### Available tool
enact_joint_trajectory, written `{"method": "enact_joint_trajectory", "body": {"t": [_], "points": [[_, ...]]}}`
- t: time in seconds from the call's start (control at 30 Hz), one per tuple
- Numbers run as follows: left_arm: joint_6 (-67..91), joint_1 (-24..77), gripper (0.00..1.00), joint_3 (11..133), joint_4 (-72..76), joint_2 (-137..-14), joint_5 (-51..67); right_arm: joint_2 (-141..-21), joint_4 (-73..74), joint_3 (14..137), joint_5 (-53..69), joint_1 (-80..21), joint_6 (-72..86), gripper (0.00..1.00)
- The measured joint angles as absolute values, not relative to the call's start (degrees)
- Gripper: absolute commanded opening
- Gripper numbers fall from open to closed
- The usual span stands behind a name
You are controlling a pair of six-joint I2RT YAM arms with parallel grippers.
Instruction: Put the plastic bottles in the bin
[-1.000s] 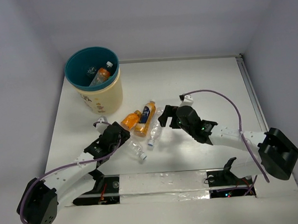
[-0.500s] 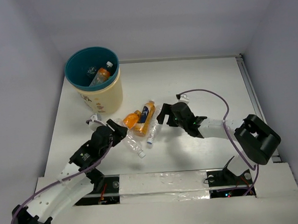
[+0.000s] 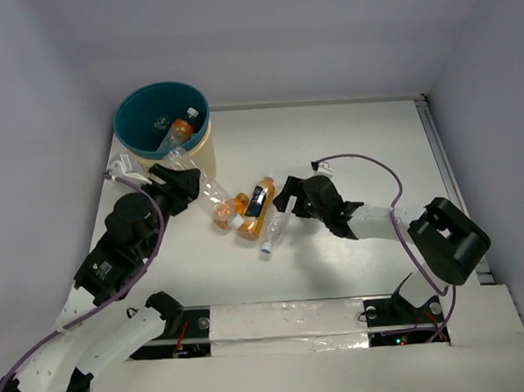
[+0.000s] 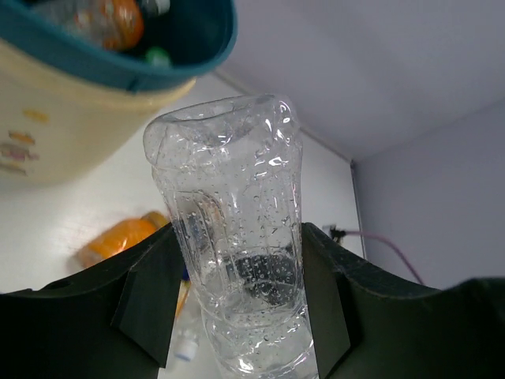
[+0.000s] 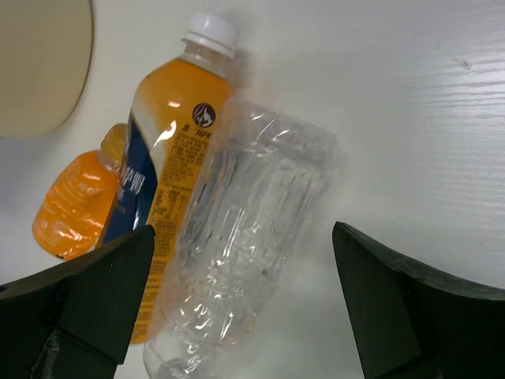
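Note:
My left gripper (image 3: 180, 180) is shut on a clear bottle (image 3: 207, 188) and holds it in the air beside the bin (image 3: 194, 160), near its teal rim. In the left wrist view the clear bottle (image 4: 233, 229) stands between my fingers (image 4: 146, 296), with the bin (image 4: 95, 71) at the upper left. My right gripper (image 3: 284, 198) is open around the end of another clear bottle (image 3: 273, 230) lying on the table. That bottle (image 5: 245, 237) lies between my open fingers (image 5: 83, 296). An orange bottle with a blue label (image 3: 257, 205) and a small orange bottle (image 3: 229, 208) lie beside it.
The bin holds an orange bottle (image 3: 178, 132) and clear bottles (image 3: 161, 124). In the right wrist view the labelled orange bottle (image 5: 170, 150) touches the clear one, the small orange bottle (image 5: 75, 205) lies left of it, and the bin wall (image 5: 39, 63) shows top left.
My left arm has lifted the clear bottle off the table and carried it up and back toward the bin. My right gripper has come down over the lying clear bottle.

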State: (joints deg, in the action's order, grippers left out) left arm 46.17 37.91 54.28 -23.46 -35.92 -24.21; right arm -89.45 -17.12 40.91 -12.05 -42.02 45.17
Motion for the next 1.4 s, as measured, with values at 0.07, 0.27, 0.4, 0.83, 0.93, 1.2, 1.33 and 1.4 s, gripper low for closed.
{"method": "enact_joint_trajectory", "body": {"t": [0.07, 0.27, 0.4, 0.83, 0.93, 1.2, 1.33, 1.4], "points": [[43.46, 37.91, 0.47, 58.81, -22.85, -38.61, -26.72, -90.26, -17.23, 41.10, -11.81, -41.04, 45.56, 0.99], [32.80, 37.87, 0.49, 72.86, -19.68, -50.00, -37.50, -93.69, -17.76, 42.06, -10.96, -38.09, 46.61, 0.94], [25.02, 35.22, 0.49, 80.49, -16.27, -57.69, -42.50, -95.48, -16.86, 44.25, -10.39, -37.95, 45.95, 0.94], [16.95, 14.83, 0.49, 95.42, -14.11, -81.10, -37.78, -98.26, -14.52, 47.33, -10.15, -37.95, 43.77, 0.76], [15.00, 13.74, 0.49, 95.42, -12.73, -84.31, -39.44, -97.80, -13.61, 47.33, -10.74, -37.85, 43.20, 0.92], [9.91, 13.65, 0.67, 91.66, -5.21, -86.72, -45.80, -98.63, -10.44, 49.06, -10.94, -37.45, 41.52, 0.82], [9.28, 13.65, 0.80, 86.59, -1.89, -86.63, -46.54, -98.74, -10.46, 49.10, -10.96, -37.19, 41.25, 0.65], [9.39, 13.65, 0.86, 84.71, -1.63, -86.59, -46.48, -98.35, -10.52, 48.53, -11.22, -37.15, 41.39, 0.54]]}}
